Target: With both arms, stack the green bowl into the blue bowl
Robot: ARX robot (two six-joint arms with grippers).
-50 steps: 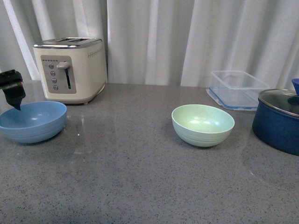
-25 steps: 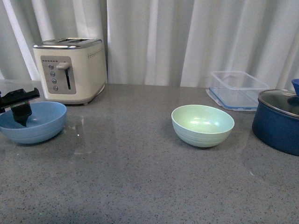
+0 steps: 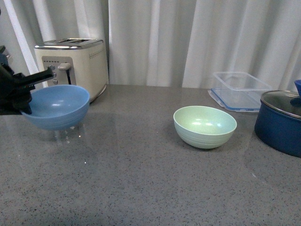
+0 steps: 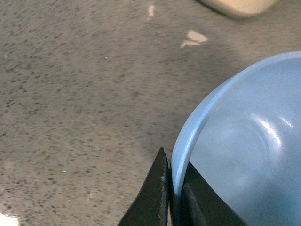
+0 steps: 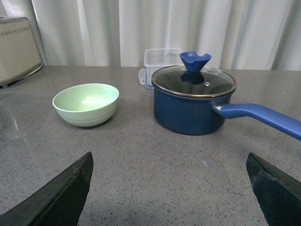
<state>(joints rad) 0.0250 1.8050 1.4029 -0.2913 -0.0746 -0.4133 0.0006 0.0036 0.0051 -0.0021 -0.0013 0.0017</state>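
The blue bowl hangs a little above the grey counter at the left, in front of the toaster, level and upright. My left gripper is shut on its left rim; in the left wrist view the two dark fingers pinch the pale rim of the blue bowl, one inside and one outside. The green bowl sits empty on the counter right of centre. My right gripper is open above bare counter, with the green bowl well ahead of it and nothing between its fingertips. The right arm does not show in the front view.
A cream toaster stands at the back left. A clear plastic container lies at the back right. A dark navy pot with a glass lid stands beside the green bowl, its blue handle reaching off to the right, out of the right wrist view.
My left gripper dropped onto the blue bowl's rim, shut on it, and has lifted it off the counter and carried it rightward. The green bowl has not moved.
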